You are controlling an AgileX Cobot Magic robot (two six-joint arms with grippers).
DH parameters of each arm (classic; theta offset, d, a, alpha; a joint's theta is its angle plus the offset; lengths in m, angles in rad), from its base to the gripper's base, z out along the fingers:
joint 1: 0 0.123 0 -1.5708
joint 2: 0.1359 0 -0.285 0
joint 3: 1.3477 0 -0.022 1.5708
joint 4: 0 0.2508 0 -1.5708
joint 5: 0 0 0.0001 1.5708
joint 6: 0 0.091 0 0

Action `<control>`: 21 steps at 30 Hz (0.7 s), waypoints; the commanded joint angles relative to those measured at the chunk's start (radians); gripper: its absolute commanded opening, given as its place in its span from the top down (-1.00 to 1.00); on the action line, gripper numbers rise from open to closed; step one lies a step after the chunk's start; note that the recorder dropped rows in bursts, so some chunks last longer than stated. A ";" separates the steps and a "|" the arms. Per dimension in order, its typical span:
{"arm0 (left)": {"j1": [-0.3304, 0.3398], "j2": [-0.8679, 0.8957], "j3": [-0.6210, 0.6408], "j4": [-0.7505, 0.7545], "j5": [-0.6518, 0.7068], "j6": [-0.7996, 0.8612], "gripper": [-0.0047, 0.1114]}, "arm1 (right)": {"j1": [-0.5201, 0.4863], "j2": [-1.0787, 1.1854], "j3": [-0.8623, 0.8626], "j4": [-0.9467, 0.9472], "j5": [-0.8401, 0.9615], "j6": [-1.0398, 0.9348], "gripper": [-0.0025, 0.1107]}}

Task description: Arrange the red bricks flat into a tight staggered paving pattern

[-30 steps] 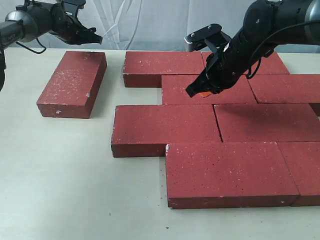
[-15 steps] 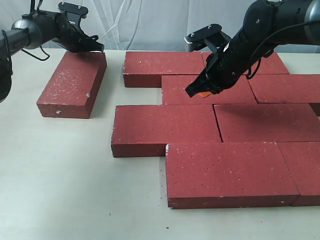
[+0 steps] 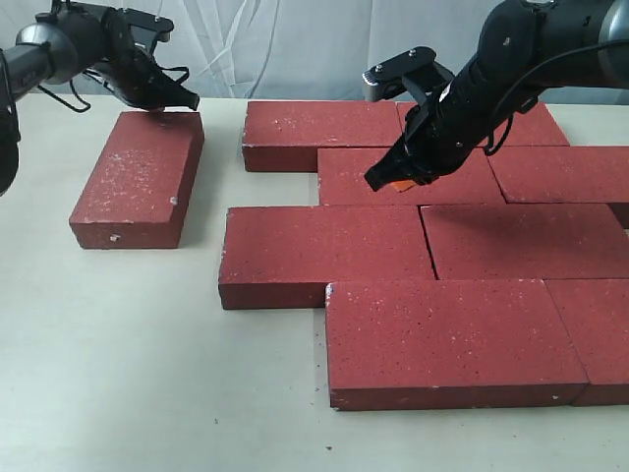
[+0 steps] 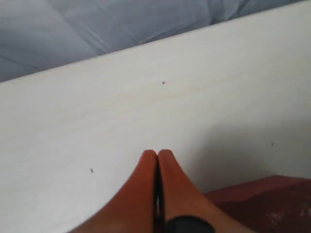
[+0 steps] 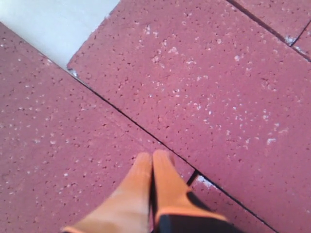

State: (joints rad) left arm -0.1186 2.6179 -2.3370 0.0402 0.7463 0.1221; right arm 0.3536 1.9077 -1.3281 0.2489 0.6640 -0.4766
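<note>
Looking at the loose brick [image 3: 138, 177], I see it flat on the table [image 3: 118, 344], left of the laid bricks [image 3: 324, 251], its long axis running away from the camera, crosswise to theirs. My left gripper [image 3: 187, 99] sits at its far short end, pads pressed together and empty, so that arm is nearer. The right gripper [image 3: 379, 180], likewise closed on nothing, hovers over the paving. I'd judge the brick needs turning, then shoving rightward.

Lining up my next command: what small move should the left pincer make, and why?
Probably set the shut left pincer against the far end of the loose brick and push it toward the camera: it lies apart from the laid bricks, turned crosswise to their rows.
</note>
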 commanded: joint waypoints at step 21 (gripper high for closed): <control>-0.003 -0.093 0.001 -0.010 0.475 0.124 0.92 | 0.026 -0.007 -0.002 0.033 0.015 -0.074 0.97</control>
State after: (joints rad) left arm -0.1186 2.5452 -2.3370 0.0402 1.2149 0.2433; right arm 0.3590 1.9077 -1.3281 0.2594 0.6658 -0.4950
